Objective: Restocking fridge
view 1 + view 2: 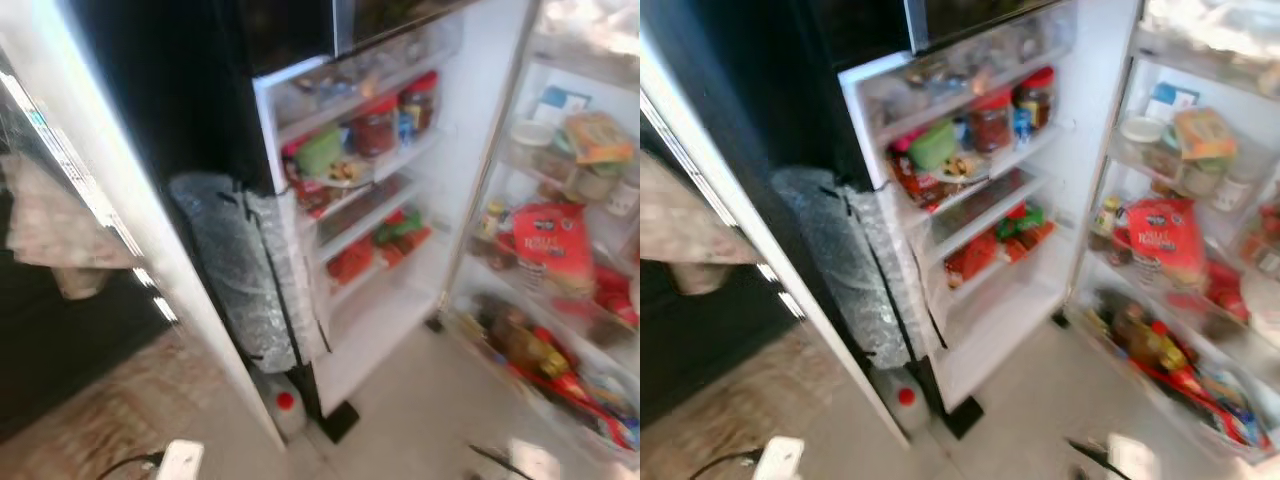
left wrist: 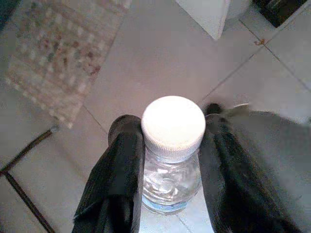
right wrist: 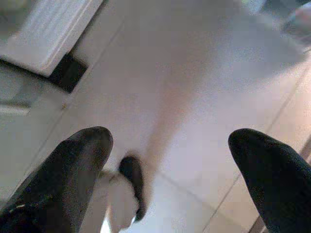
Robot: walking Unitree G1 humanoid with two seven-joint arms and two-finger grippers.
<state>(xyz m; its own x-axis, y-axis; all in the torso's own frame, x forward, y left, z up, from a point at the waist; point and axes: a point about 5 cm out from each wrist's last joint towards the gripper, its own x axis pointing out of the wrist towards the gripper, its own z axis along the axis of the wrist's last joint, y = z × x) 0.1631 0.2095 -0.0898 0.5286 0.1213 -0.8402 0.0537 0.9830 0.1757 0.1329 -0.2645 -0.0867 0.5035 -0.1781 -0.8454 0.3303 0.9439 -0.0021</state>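
Fridge (image 1: 400, 250) stands open ahead, white shelves crowded with jars and red packets, its door (image 1: 560, 250) on the right packed with bottles and bags. The left claw (image 2: 170, 160) grips a clear water bottle (image 2: 171, 179) with a white cap (image 2: 173, 124) above the tiled floor (image 2: 160, 53). The right claw (image 3: 180, 170) hangs with fingers spread wide, empty.

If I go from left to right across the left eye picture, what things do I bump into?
Patterned rug on the floor → white part of the left arm with black cable → grey bubble-wrapped roll → clear jug with red cap → open fridge's white shelves → red snack bag in the door rack.
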